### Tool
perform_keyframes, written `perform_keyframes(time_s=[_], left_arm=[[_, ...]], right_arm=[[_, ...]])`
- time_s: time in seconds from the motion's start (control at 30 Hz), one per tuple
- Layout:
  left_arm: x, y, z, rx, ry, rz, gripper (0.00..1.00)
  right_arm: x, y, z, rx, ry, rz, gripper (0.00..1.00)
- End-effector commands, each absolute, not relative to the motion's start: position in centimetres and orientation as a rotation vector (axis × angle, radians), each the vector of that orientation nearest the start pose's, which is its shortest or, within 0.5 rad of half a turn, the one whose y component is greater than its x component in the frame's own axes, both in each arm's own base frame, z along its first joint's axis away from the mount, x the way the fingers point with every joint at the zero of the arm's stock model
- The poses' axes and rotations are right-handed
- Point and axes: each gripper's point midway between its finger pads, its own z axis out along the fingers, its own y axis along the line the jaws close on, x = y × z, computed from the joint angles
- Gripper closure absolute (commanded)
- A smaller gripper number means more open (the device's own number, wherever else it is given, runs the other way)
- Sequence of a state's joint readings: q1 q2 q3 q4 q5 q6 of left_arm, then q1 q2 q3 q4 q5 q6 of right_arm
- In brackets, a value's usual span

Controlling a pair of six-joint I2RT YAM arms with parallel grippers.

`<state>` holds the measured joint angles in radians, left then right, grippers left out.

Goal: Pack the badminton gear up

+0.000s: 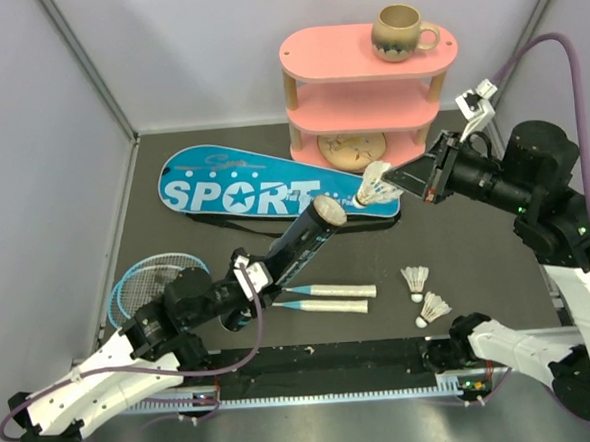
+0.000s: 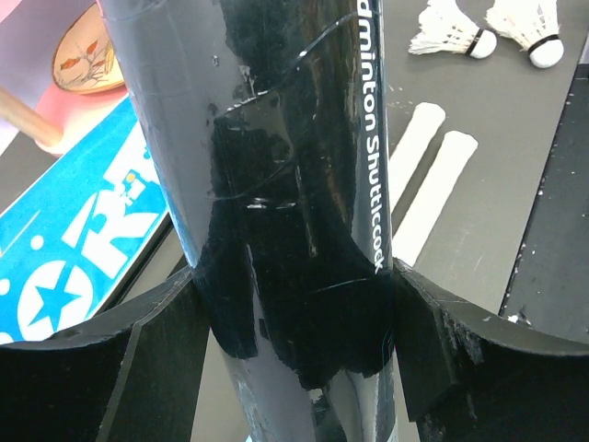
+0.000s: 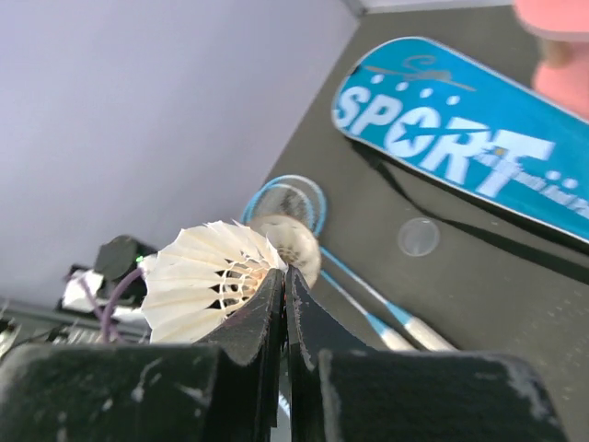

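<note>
My left end effector clamps the tilted black tube, my raised right end effector pinches a shuttlecock near its mouth, dark table, grey walls.

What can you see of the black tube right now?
The black tube is a long, glossy cylinder, plastic by its look, with white lettering ending in "Shuttlecock" down its side and scuffs on the surface. The left gripper clamps its lower part, fingers on either side, holding it tilted with the upper end raised. That pale upper end points toward the shuttlecock in the right gripper, near it but apart.
</note>
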<state>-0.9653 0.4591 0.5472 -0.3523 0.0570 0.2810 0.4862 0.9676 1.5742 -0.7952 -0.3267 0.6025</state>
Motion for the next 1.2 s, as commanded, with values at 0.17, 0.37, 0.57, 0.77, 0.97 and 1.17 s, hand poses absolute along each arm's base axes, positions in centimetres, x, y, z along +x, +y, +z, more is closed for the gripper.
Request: perform_keyframes(time_s=[0.17, 0.37, 0.57, 0.77, 0.97, 1.17], left_arm=[[13.2, -22.2, 24.0, 1.129, 1.312, -0.634, 0.90], [12.9, -22.1, 24.7, 1.118, 1.280, -0.649, 0.91], [12.8, -22.0, 25.0, 1.109, 1.274, -0.651, 0.92], [12.8, -21.9, 25.1, 1.105, 1.265, -0.651, 0.92], [12.7, -22.0, 25.2, 1.104, 1.265, -0.658, 0.93], [12.8, -21.9, 25.3, 1.093, 1.266, -0.656, 0.93]], right_arm=[[18.0, 24.2, 43.8, -0.373, 1.875, 1.415, 1.00], [19.0, 25.6, 41.5, -0.408, 1.933, 1.420, 1.00], [18.3, 26.5, 39.0, -0.538, 1.972, 1.366, 0.77], [17.8, 26.2, 37.0, -0.610, 2.035, 1.278, 0.55], [16.2, 29.3, 35.0, -0.730, 2.094, 1.260, 0.45], [16.8, 30.1, 34.0, -0.729, 2.120, 1.192, 0.36]])
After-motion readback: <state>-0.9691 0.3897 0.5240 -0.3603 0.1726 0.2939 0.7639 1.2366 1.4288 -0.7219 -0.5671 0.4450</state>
